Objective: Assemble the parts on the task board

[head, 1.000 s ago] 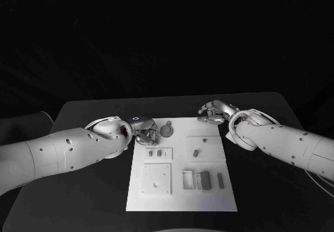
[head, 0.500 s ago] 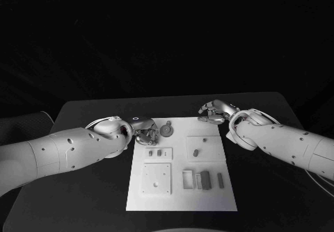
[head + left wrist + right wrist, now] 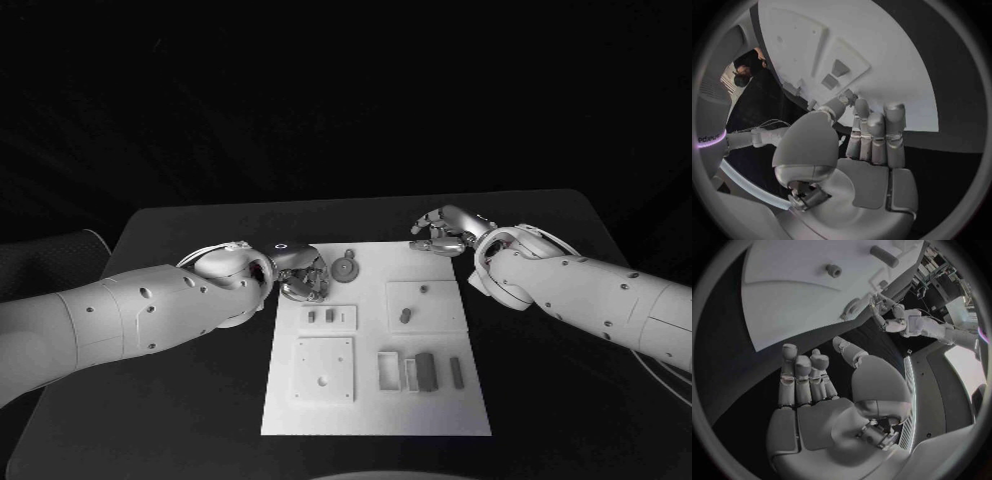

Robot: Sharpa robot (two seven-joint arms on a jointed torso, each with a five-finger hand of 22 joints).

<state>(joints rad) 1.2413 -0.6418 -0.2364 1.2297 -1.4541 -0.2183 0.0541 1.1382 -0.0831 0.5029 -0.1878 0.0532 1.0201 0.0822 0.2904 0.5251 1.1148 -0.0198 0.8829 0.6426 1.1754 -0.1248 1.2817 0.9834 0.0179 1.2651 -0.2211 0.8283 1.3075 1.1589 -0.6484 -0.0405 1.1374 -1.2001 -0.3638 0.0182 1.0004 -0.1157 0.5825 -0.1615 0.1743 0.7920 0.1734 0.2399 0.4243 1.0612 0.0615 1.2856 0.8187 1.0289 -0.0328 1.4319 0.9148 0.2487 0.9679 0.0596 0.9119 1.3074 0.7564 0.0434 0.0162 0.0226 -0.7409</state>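
Currently, the task board (image 3: 378,400) is lying in the middle of the black table (image 3: 173,400), carrying small grey parts (image 3: 420,372) in its recessed panels. The left hand (image 3: 300,275) is hovering at the board's far-left edge, just beside an oval part (image 3: 345,268); its fingers are extending side by side, one pinching a small grey part against the thumb. The right hand (image 3: 447,233) is hovering at the far-right corner, fingers apart and gripping nothing.
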